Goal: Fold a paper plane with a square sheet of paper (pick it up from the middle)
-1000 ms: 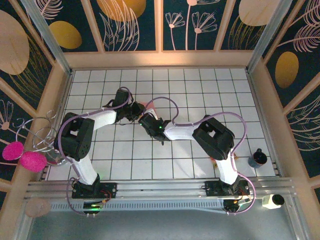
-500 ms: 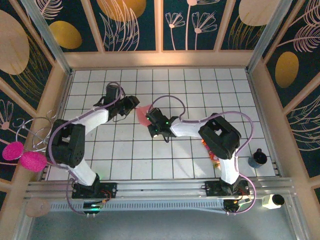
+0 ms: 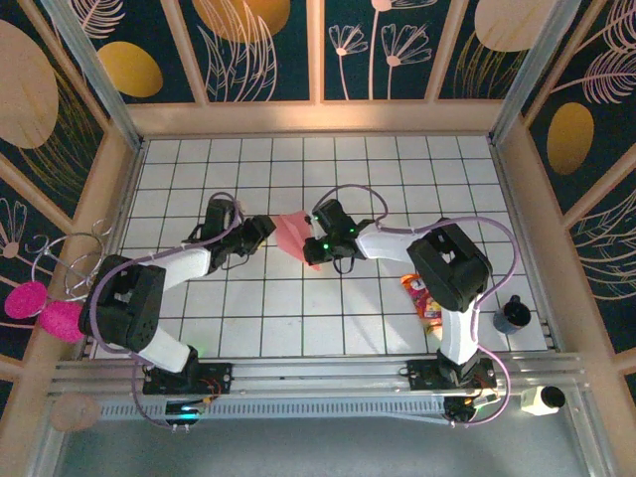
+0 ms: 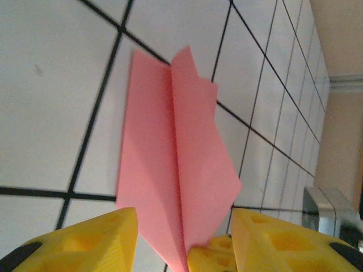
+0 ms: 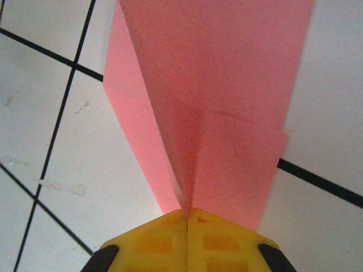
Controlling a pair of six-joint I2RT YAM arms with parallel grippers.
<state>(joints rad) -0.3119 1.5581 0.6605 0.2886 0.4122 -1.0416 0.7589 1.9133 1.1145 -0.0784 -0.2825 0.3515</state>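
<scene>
Right gripper (image 5: pixel 187 225) is clamped on one end of the paper plane (image 3: pixel 290 231), yellow fingers pressed flat together right at the centre crease; the salmon-pink plane sits mid-way across the white tiled table (image 3: pixel 199 328), between the two grippers; whether it rests on the tiles or hangs just above them, I cannot tell; left gripper (image 4: pixel 181 246) faces it with jaws apart, the fold lying beyond its fingertips (image 4: pixel 79 238), unsqueezed; the snack packet (image 3: pixel 421 298) lies well apart, beside the right arm.
</scene>
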